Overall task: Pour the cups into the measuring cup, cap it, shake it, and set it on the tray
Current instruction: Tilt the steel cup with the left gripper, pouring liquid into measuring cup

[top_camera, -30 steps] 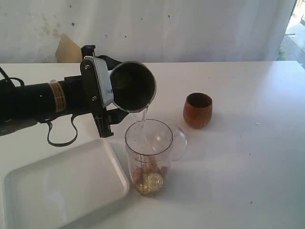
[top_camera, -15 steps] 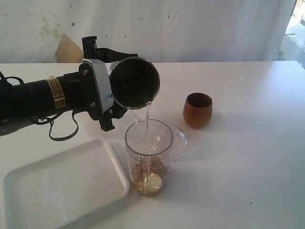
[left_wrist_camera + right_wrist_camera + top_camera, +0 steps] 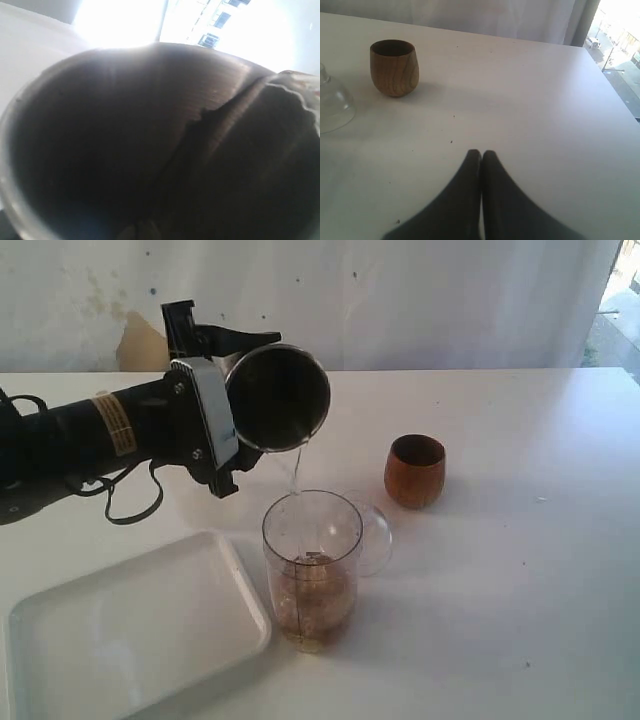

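No legible text or numbers

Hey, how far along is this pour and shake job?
Midway through pouring. The measuring cup already holds brownish contents, and the wooden cup stands upright, apart. In hand: the left hand tips the steel tumbler over it, a thin stream falling. Left: capping, probably with the clear dome behind it, shaking, then the tray. The right hand is shut.

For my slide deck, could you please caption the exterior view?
Left fingers tip the steel tumbler, pouring into the measuring cup beside the white tray.
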